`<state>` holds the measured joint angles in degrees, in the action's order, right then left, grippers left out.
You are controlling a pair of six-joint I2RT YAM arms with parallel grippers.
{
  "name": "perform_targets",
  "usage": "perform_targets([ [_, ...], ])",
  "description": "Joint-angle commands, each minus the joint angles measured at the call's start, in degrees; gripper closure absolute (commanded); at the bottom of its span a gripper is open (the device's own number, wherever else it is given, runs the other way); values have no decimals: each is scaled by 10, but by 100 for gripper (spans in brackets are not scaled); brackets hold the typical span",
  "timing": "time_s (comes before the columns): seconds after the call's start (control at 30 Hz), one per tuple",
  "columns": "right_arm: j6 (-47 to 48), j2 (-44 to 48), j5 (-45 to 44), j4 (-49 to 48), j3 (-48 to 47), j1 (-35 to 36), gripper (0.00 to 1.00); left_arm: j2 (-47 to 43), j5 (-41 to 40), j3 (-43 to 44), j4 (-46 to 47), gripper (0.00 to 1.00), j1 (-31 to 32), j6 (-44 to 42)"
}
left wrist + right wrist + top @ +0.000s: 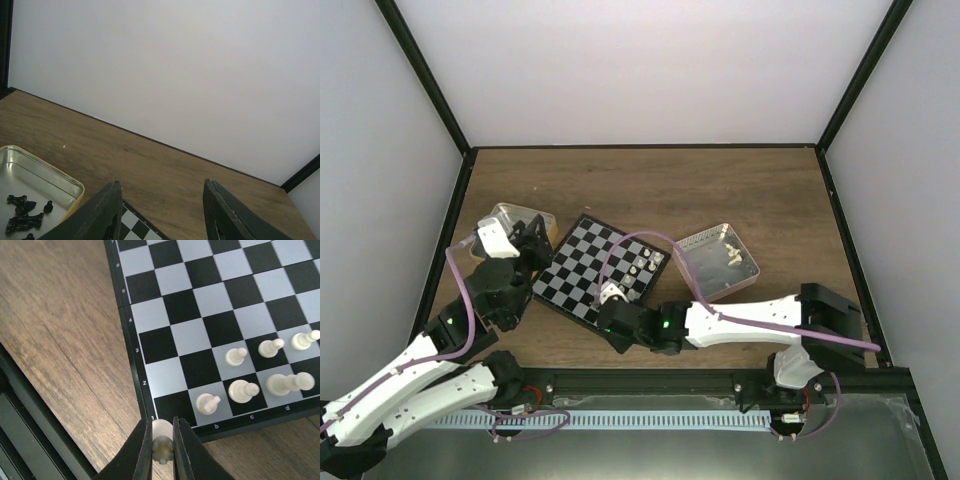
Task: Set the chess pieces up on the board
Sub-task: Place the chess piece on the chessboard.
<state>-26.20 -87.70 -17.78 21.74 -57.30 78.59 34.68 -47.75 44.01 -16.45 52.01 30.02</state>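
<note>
Nearest to us, the right tool is closed narrow on a cream piece, pinched between both fingers; we look almost straight down on its top, so we judge its long axis to be about upright, though what kind of piece it is we cannot tell; it sits over the near rim of the board, at the very corner, with bare table to its left; the relation that matters is a short one: the empty dark corner square lies just on the far side of the piece, touching the rim that the piece overlaps; we judge that a small shift away from us, then a lowering, would seat it there; whether its base already touches the board we cannot tell; to the right of that square the home row holds three standing cream pieces, the closest just beside the target, so the tool's right finger has little room; three more stand one row farther in; farther left, the left tool hangs with its fingers apart and nothing between them, near the gold tin where the black pieces lie loose; it is well apart from the corner, so the right arm is plainly the nearer one; at the far right the pink tray holds a few cream pieces.
</note>
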Motion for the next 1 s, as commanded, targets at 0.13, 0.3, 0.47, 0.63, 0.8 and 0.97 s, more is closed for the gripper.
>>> perform_targets([
  [0.13, 23, -50, -2, 5, -37, 20, 98, -7, -20, 1, -6, 53, -3, -2],
  [0.3, 22, -89, -29, 6, -44, 20, 98, -7, -20, -1, -7, 53, -2, -1],
  [0.47, 16, -113, -46, 11, -51, 19, 98, -4, -19, -2, -7, 52, -2, 0],
  [0.63, 10, -125, -65, 18, -55, 19, 96, -2, -19, -4, -7, 52, -3, 0],
  [0.8, 16, -119, -54, 10, -51, 19, 82, -1, -19, -5, -8, 52, -2, 0],
  [0.97, 20, -82, -50, 1, -46, 19, 70, -1, -20, -6, -9, 52, -2, 2],
])
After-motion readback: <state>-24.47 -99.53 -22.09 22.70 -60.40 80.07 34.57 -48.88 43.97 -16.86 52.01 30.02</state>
